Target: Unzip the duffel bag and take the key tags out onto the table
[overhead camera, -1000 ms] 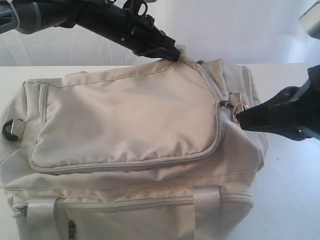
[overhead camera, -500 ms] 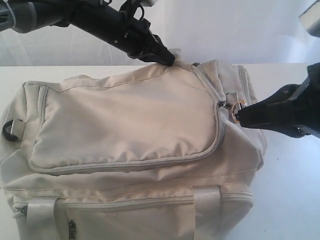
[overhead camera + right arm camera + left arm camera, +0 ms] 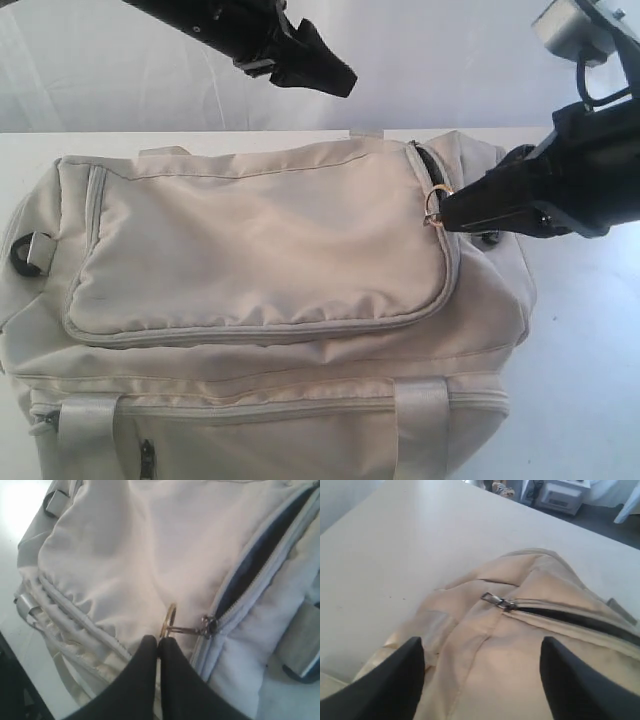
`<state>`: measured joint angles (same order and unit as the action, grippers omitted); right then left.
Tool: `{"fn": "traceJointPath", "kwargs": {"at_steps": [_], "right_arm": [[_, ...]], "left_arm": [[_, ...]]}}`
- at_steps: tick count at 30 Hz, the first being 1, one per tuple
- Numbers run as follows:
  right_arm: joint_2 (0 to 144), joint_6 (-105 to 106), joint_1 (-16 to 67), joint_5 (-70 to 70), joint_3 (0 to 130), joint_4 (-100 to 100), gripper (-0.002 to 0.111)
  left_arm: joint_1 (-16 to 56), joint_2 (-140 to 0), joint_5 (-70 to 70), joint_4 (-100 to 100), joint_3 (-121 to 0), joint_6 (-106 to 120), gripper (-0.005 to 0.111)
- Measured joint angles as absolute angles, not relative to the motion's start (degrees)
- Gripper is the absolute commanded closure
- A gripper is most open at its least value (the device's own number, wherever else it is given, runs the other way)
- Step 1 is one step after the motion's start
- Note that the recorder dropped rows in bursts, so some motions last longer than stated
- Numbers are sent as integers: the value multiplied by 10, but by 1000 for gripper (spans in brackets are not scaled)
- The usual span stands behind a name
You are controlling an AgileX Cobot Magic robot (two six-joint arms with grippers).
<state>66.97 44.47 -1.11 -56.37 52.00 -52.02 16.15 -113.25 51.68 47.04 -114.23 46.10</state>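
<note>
The cream duffel bag point(image 3: 260, 240) fills most of the white table point(image 3: 585, 360). My right gripper point(image 3: 447, 213) is shut on the brass zipper ring point(image 3: 434, 206) at the bag's right end. In the right wrist view the ring point(image 3: 169, 621) sits right at the gripper point(image 3: 158, 641). A short dark gap point(image 3: 248, 567) runs along the zipper behind the slider. My left gripper point(image 3: 338, 80) hangs open above the bag's far edge, holding nothing. In its own view the gripper point(image 3: 481, 641) looks down on a second zipper pull point(image 3: 494, 599). The key tags are hidden.
A black D-ring point(image 3: 28, 252) sits at the bag's left end. Pale webbing handles point(image 3: 85, 425) and a front-pocket zipper pull point(image 3: 146, 458) face the near edge. Bare tabletop point(image 3: 395, 545) lies beyond the bag; grey equipment point(image 3: 561, 494) stands past the table's edge.
My left gripper let go of the bag's top fabric, opened and rose. The bag's top sank flat. My right gripper moved left with the ring, and a dark gap now shows.
</note>
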Motion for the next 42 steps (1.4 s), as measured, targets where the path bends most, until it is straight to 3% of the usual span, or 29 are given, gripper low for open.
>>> {"fn": "traceJointPath", "kwargs": {"at_steps": [9,27,29,33,34,42], "right_arm": [[657,434,-11,-658,521,-465,108],[628,411,-11,-648,522,-431,108],[628,411,-11,-643,522,-432,108],[628,410,-11,-643,522,-434,108],[628,410,-11,-643,522,-434,108],[628,410,-11,-648,505,-435,108]], "left_arm": [[203,-1149,565,451,-1144,369,39],[250,-1185,576,432,-1144,238,40],[256,-1193,576,431,-1144,223,48],[266,-1205,561,425,-1144,212,99],[266,-1205,552,425,-1144,212,106],[265,-1205,545,422,-1197,211,107]]}}
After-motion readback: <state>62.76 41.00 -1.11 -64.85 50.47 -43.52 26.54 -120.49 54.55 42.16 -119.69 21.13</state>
